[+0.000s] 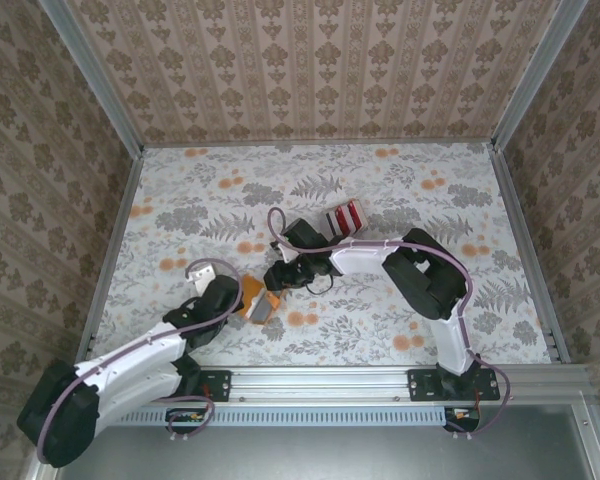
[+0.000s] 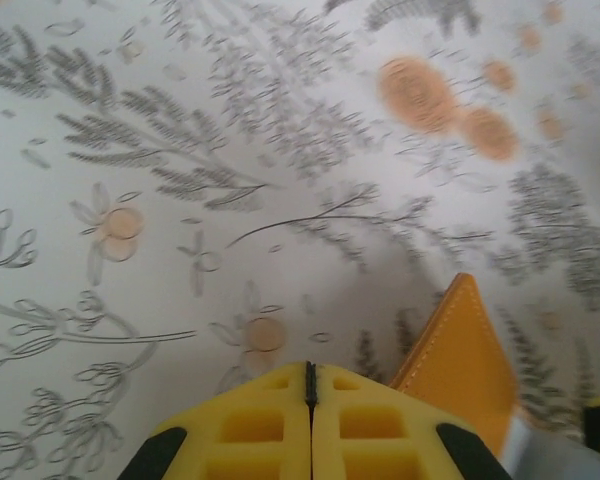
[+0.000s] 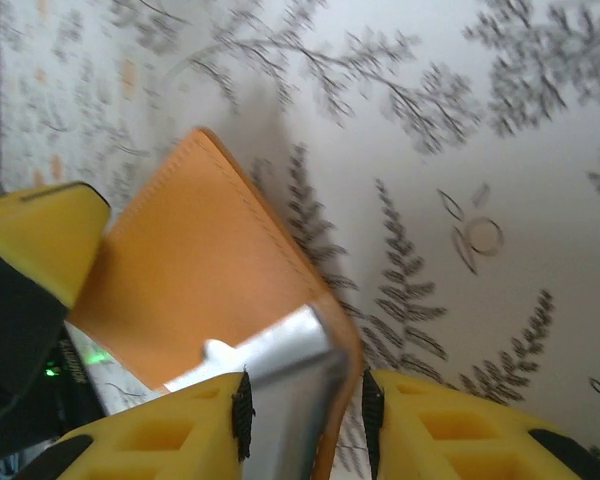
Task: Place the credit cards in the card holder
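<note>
Cards and holder on floral worktop: one holder, one grey case, one fanned stack.

One flat orange rectangular card holder (image 1: 248,302), stitched along its edge and round-cornered, lies on the flower-printed worktop (image 1: 430,200) between the two grippers. One smooth, shiny grey metal case lies on its middle. One fanned stack of thin red and white credit cards (image 1: 343,218) lies well apart, farther back; how many it holds is unclear. Of the two yellow pairs, the left fingers (image 2: 280,420) are pressed together on nothing, just beside the holder. The right fingers (image 3: 420,420) stand partly apart astride the grey case and the holder's edge; whether they grip, I cannot tell.
</note>
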Robot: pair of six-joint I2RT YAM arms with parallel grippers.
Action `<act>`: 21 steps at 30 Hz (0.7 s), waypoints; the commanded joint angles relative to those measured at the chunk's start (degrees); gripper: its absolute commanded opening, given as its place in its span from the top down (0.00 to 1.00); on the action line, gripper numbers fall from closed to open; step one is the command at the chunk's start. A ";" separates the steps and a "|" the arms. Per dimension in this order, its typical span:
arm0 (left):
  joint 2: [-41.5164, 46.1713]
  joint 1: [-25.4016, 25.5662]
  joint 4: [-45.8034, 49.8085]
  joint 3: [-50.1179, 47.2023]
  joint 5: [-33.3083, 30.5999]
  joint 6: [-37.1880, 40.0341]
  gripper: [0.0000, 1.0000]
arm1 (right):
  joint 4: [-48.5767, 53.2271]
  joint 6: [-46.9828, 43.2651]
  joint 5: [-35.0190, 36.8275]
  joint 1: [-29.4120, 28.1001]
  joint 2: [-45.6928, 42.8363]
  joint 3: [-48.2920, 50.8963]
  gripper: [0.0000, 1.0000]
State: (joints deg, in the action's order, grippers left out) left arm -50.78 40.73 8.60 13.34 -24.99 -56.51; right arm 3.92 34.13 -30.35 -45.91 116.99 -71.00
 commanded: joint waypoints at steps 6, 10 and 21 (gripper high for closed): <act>-4.92 -0.29 0.41 3.79 -0.15 2.36 1.00 | 5.48 -2.64 3.11 2.06 -5.63 1.02 0.59; -2.20 -0.37 2.30 5.54 -2.17 2.83 1.00 | 5.40 0.82 7.30 4.12 -11.83 4.96 0.52; 2.34 -0.31 2.64 5.77 -3.86 0.35 1.00 | -7.94 16.15 3.34 1.69 -20.03 16.00 0.35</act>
State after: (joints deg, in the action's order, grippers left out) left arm -48.58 40.51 10.07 17.74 -27.27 -55.33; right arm -0.71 44.23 -25.76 -42.63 97.32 -57.08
